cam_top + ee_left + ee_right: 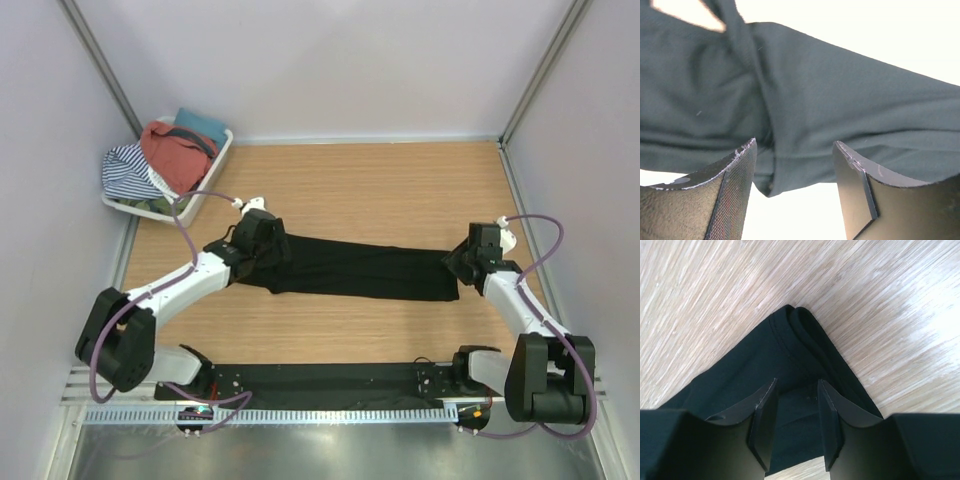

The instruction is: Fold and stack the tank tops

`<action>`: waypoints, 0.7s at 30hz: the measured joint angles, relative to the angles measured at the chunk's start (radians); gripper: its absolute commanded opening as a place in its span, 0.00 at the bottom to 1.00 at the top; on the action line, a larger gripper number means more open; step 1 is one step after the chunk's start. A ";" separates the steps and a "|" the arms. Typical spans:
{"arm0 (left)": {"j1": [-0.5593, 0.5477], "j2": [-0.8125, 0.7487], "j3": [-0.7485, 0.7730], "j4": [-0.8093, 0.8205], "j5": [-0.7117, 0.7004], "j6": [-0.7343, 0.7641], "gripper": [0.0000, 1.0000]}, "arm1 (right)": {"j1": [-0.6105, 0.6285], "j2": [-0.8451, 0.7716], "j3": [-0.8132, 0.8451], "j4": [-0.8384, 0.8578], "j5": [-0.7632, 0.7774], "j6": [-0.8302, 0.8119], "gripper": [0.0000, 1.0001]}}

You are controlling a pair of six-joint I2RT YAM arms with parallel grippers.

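Note:
The black tank top [355, 268] lies stretched in a long folded band across the middle of the wooden table. My left gripper [262, 240] is over its left end. In the left wrist view this gripper [795, 145] is open, and the dark cloth [840, 100] lies just past the fingertips. My right gripper [462, 262] is at the right end. In the right wrist view it [797, 385] is open, its jaws over the cloth, whose corner [790, 345] lies out beyond the fingertips. The rust-red tank top [175, 155] lies in the basket at the back left.
The white plastic basket [218, 158] stands at the back left corner. It also holds a striped cloth [128, 170] and a teal cloth [200, 125]. White walls close in the table on three sides. A metal rail [330, 412] runs along the near edge.

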State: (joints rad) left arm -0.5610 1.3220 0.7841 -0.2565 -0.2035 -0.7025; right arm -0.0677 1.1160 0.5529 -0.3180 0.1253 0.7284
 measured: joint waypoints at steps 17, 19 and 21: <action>0.000 0.195 0.100 -0.012 0.062 0.012 0.63 | 0.000 -0.025 -0.004 -0.049 -0.071 -0.011 0.39; 0.000 0.204 0.103 -0.013 0.068 0.015 0.63 | 0.000 -0.028 -0.006 -0.059 -0.076 -0.011 0.41; 0.000 0.211 0.104 -0.015 0.074 0.022 0.63 | 0.000 -0.028 -0.008 -0.076 -0.076 -0.009 0.43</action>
State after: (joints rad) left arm -0.5610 1.5330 0.8879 -0.2714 -0.1295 -0.6804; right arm -0.0677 1.0882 0.5446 -0.3935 0.0494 0.7197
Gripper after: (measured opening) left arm 0.630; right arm 0.414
